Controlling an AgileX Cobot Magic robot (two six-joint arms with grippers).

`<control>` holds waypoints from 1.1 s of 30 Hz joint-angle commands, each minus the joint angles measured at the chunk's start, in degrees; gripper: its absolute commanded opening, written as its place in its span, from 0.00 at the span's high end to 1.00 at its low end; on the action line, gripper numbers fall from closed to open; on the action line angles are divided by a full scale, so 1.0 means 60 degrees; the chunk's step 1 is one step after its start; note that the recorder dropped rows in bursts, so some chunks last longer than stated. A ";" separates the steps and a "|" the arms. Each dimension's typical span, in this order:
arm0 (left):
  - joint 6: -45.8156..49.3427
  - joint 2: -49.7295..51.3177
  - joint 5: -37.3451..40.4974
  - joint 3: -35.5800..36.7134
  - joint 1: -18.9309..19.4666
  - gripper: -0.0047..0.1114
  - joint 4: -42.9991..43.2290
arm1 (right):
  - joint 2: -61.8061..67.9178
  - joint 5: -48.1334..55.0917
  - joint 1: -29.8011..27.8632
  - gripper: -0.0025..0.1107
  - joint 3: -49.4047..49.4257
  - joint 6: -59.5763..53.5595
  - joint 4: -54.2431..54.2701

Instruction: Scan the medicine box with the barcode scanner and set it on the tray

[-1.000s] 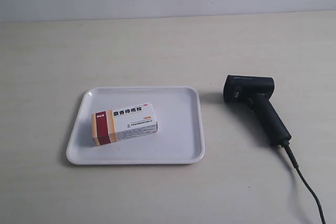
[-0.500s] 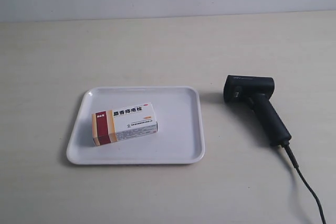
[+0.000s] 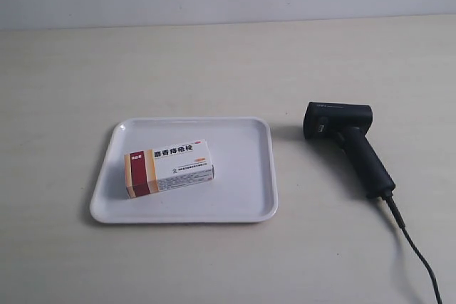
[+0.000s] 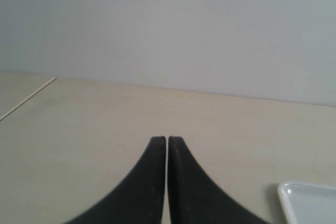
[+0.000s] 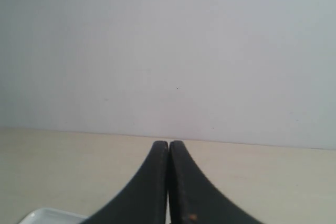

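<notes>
Both end effectors, left point(image 4: 167, 141) and right point(image 5: 169, 145), are sitting closed and empty; your box point(image 3: 169, 168) is lying on the tray point(image 3: 246, 176), scanner point(image 3: 347, 143) untouched.

Left gripper point(image 4: 167, 141) in close foreground, its two black fingers point(image 4: 149, 182) pressed together with only a hairline gap and nothing between them, above a pale beige table point(image 4: 105, 124), a rounded corner of the white tray point(image 4: 304, 200) just beside, grey wall point(image 4: 184, 24) behind.
</notes>
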 commanded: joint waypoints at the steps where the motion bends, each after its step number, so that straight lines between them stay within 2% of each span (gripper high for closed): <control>1: -0.0175 -0.0059 0.0294 0.0010 0.0010 0.92 0.0387 | -0.0059 -0.0054 -0.0059 0.98 0.0049 0.0013 -0.0019; 7: 0.1569 -0.0059 0.0294 0.0010 0.0010 0.92 -0.0950 | -0.0059 -0.0054 -0.0059 0.98 0.0049 0.0013 -0.0019; 19: 0.2268 -0.0059 0.0294 0.0010 0.0010 0.92 -0.1540 | -0.0059 -0.0054 -0.0059 0.98 0.0049 0.0013 -0.0019; 33: 0.2269 -0.0059 0.0294 0.0010 0.0010 0.92 -0.1556 | -0.0059 -0.0054 -0.0059 0.98 0.0049 0.0013 -0.0019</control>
